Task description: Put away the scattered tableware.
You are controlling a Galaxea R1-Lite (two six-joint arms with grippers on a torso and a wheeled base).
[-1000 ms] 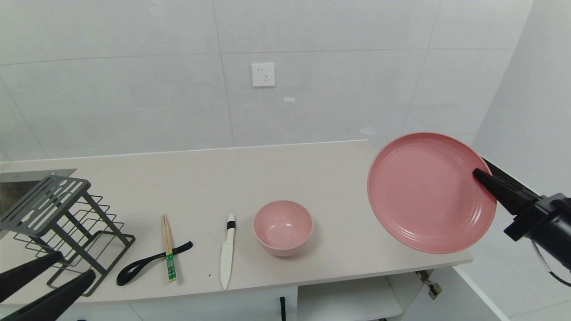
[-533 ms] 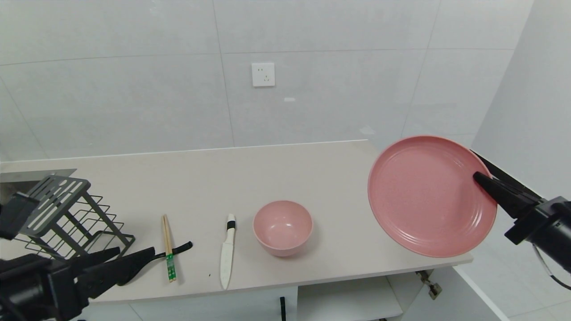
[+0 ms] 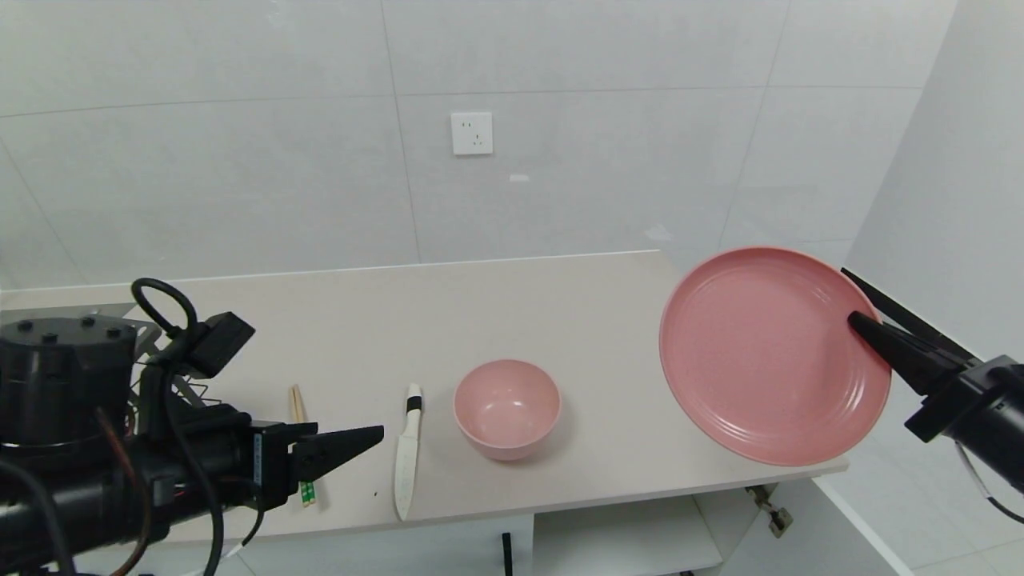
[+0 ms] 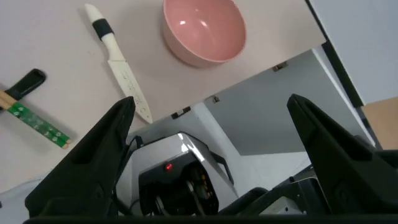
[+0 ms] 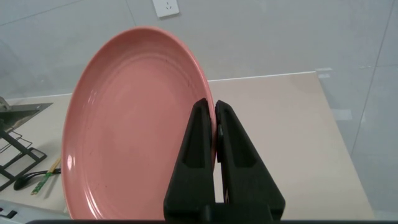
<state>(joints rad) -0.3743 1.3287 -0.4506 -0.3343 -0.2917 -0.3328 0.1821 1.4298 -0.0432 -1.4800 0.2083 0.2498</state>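
- Plate point(image 3: 768, 352) hangs tilted at the right of the frame, its rim clamped by the right gripper point(image 3: 862, 326).
- Left gripper point(image 4: 212, 104) gapes empty at lower left, near the knife point(image 3: 409, 452).
- Bowl point(image 3: 506, 408) sits at centre.

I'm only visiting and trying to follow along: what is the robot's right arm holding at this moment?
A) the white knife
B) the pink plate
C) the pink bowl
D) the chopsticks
B: the right end effector is shut on the rim of the pink plate, held tilted in the air, while the pink bowl, white knife and chopsticks lie on the counter.
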